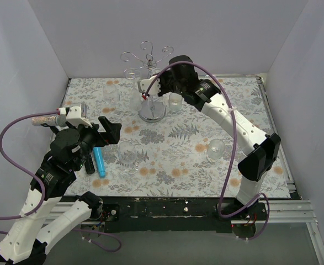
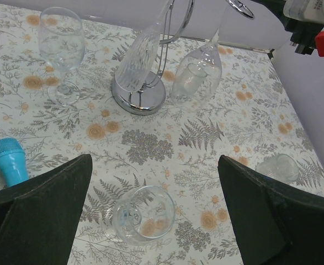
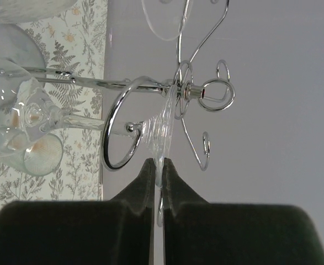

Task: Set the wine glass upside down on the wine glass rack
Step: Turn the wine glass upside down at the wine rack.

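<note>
We observed the floral table (image 1: pixel 178 160) carrying the wine glass rack (image 1: pixel 152 112). The left gripper (image 2: pixel 155 160), well in front of the rack, stood fully spread and empty. The right gripper (image 3: pixel 160 165) was clamped on the foot of the wine glass (image 2: pixel 197 77), which hung bowl-down at a curled rack arm.

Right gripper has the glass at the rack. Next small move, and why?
Probably ease the right gripper down slightly, so the wine glass settles on the wine glass rack. Its jaws are shut on the foot's rim, the stem seems inside a curled arm, but whether the foot rests there yet is unclear.
</note>
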`<control>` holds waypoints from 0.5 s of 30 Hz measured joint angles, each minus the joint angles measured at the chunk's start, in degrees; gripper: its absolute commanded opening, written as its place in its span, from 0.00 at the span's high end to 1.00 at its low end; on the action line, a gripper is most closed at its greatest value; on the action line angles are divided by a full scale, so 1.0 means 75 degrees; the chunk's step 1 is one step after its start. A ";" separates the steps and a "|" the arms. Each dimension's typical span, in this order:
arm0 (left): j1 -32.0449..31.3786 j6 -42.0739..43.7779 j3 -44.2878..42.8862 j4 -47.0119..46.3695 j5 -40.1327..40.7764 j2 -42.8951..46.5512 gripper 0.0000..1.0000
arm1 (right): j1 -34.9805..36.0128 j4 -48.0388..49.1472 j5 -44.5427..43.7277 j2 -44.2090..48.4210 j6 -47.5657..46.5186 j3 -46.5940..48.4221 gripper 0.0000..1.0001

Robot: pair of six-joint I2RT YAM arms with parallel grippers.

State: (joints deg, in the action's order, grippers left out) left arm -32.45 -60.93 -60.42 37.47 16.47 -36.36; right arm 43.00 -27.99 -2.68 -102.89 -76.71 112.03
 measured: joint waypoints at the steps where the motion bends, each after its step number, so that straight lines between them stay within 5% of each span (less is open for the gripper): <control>1: 0.0000 0.0000 -0.0003 0.0009 0.0000 0.0000 0.02 | 0.0017 0.0064 -0.0003 -0.0035 0.0006 0.0017 0.99; 15: 0.0000 -0.0058 0.0000 0.0038 0.0000 0.0026 0.02 | 0.0087 0.0391 0.0070 -0.0157 0.0323 0.0035 0.99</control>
State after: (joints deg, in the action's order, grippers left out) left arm -32.45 -61.36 -60.42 37.76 16.47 -36.16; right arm 43.66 -25.06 -2.15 -104.07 -74.28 112.29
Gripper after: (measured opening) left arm 0.981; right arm 0.057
